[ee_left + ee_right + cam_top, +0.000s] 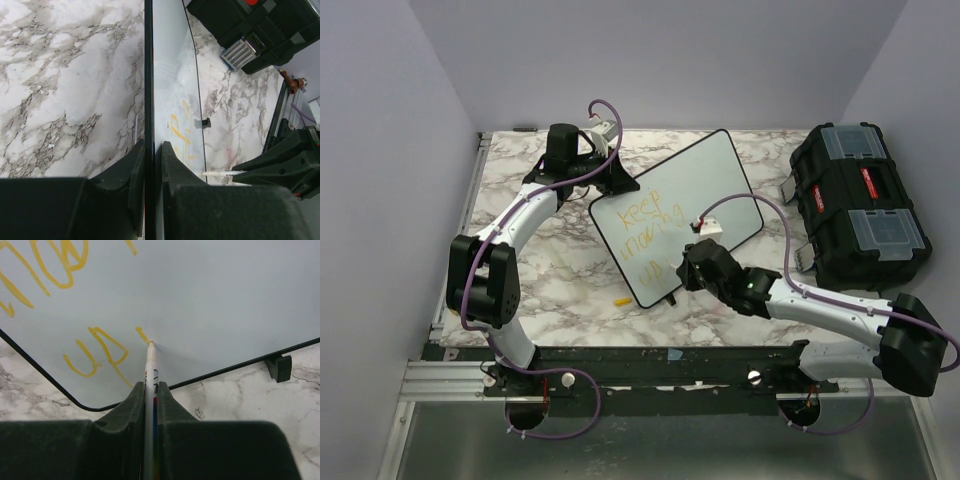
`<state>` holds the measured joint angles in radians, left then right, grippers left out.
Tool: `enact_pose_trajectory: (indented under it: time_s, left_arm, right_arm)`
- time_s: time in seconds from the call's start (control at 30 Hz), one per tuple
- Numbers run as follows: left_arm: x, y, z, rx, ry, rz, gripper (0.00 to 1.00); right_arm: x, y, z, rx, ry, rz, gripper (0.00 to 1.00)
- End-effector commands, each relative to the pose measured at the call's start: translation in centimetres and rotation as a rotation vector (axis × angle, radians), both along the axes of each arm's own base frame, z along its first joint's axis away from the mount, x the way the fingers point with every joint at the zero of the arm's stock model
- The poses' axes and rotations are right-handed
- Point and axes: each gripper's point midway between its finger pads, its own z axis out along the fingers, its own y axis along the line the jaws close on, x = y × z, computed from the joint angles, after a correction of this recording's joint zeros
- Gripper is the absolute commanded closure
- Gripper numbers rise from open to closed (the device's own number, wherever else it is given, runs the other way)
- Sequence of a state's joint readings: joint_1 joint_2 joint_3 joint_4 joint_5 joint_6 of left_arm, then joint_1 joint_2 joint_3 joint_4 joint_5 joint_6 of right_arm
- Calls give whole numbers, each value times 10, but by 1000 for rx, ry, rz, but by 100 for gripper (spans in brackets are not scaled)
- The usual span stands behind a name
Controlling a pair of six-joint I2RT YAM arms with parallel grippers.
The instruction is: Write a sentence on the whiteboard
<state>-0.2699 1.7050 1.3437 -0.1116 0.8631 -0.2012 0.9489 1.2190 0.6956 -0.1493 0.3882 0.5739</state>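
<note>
The whiteboard [705,180] lies tilted on the marble table, its face carrying the yellow sentence [655,235] in three short lines. My left gripper [610,185] is shut on the board's far left rim, and the black edge [148,75] runs between its fingertips [150,150]. My right gripper [688,268] is shut on a white marker [149,375]. The marker's tip touches the board [210,300] at the end of a short stroke just right of "up" [97,352]. From the left wrist the marker [220,173] shows low over the board's near corner.
A black toolbox [855,205] stands at the right, close to the board's right corner. A small yellow piece [621,300] lies on the table beside the board's near corner. A small black clip [278,367] sits at the board's near edge.
</note>
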Motion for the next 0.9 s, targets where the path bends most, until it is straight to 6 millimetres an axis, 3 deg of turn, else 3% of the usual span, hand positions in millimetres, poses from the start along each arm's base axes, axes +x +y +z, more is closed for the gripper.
enact_pose_trajectory:
  time_s: [0.0,0.4,0.87]
  left_arm:
    - [-22,-13,-24,37,12,-102,100]
    - [-22,-13,-24,36,10,-103,100]
    - [-21,-13,-24,36,9,-103,100]
  right_arm:
    - [18,-9,0,-72,-40,-65,99]
    - [33,-1,20,-55,-76,-80,99]
    - [12,-20,-10,-70,-3,-91,99]
